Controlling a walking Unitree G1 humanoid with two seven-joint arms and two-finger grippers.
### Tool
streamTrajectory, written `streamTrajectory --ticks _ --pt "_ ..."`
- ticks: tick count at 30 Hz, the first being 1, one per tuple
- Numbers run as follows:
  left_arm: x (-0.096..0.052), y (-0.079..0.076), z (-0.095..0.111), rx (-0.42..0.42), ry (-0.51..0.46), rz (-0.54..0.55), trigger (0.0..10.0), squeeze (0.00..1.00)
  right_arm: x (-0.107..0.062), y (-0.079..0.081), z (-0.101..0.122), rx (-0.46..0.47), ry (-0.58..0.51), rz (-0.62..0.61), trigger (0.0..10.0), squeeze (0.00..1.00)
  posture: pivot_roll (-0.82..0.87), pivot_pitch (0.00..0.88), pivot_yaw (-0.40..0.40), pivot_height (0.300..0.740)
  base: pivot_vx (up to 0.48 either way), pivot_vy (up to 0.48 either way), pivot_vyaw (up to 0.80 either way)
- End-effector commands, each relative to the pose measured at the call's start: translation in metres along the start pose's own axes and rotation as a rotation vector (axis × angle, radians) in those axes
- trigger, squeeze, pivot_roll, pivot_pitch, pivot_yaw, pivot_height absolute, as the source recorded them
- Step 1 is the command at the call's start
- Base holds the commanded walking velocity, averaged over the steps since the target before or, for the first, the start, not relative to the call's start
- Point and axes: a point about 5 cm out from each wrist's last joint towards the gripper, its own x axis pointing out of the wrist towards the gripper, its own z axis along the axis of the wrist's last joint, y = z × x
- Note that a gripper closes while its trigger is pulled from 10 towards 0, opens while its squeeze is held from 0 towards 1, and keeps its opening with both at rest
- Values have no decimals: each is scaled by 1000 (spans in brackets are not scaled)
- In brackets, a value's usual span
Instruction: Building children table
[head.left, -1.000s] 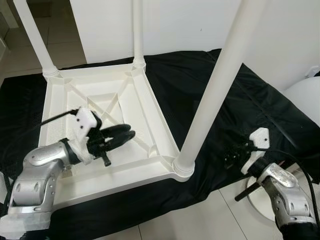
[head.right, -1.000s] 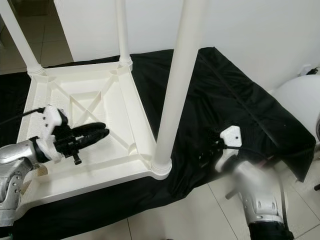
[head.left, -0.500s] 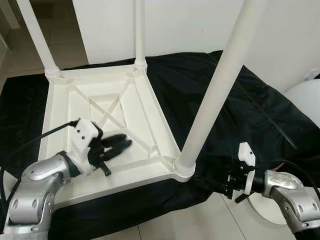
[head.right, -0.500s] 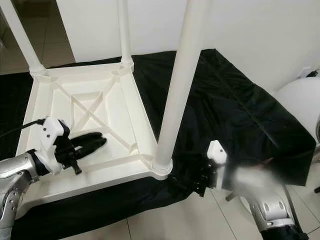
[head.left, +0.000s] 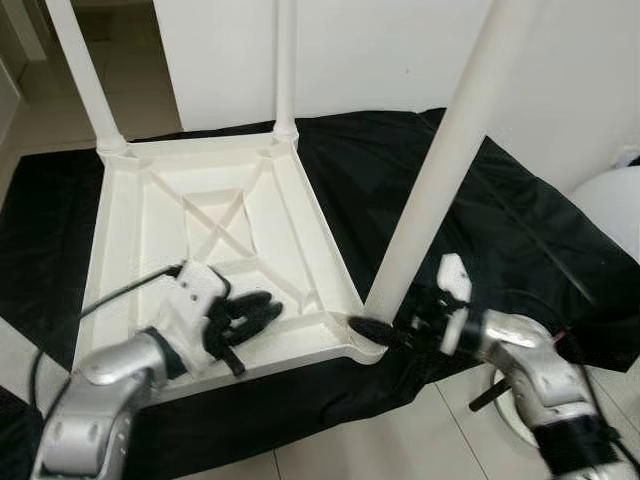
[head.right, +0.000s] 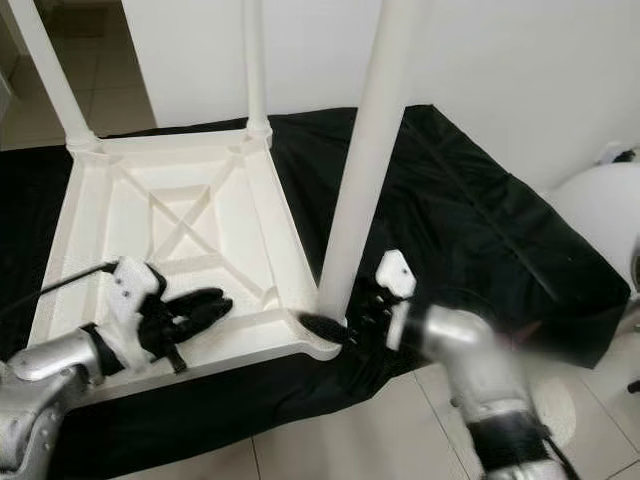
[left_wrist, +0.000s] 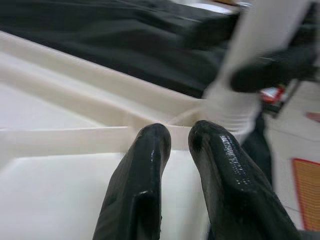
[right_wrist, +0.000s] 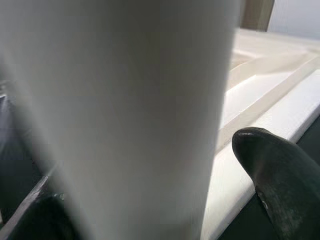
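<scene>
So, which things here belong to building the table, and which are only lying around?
Job:
- upturned white table
- near leg in its corner socket
- right claw around that leg's base
- left claw over the table's underside

Lying about:
- black cloth
- white round object at right

A crumpled black fabric sheet (head.left: 480, 215) covers the work table, spreading beneath and beyond the right pincer. Pale glossy floor tiles (head.left: 400, 440) show just below that pincer. A plain white wall (head.left: 380, 55) rises behind. A rounded white object (head.left: 610, 200) sits at the sheet's far right edge.
</scene>
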Motion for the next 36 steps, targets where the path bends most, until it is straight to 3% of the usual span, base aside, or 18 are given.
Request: streamTrajectory --ticks 1,5,8,16,23,26,30,32,36 --pt "6 -8 0 -18 -14 5 10000 0 1 -5 -5 -2 20 -36 10000 0 33 54 -18 740 0 0 0" --pt "13 -12 0 -47 -47 24 10000 0 -1 -12 -7 6 25 -75 10000 0 26 60 -21 740 0 0 0" --pt "24 -15 1 -93 -101 69 10000 0 -10 -29 -7 17 10 -187 10000 0 17 67 -27 740 0 0 0" --pt "37 -15 1 -117 -119 90 10000 0 -19 -48 -7 5 12 -310 10000 0 -13 75 -32 740 0 0 0" --pt "44 -5 2 -130 -108 159 10000 0 -23 -59 -6 -10 -16 -408 10000 0 -38 80 -28 740 0 0 0" --pt "51 12 2 -210 -91 255 10000 0 -22 -65 -6 18 -67 -495 10000 0 -47 85 -31 740 0 0 0" --pt "54 10 6 -166 -105 275 10000 0 -18 -61 -7 15 -65 -471 10000 0 -37 87 -30 740 0 0 0" --pt "53 2 5 -116 -89 240 10000 0 -17 -59 -7 1 -55 -446 10000 0 -31 88 -26 740 0 0 0" --pt "53 -1 5 -95 -89 229 10000 0 -17 -60 -7 -5 -54 -441 10000 0 -31 88 -26 740 0 0 0"
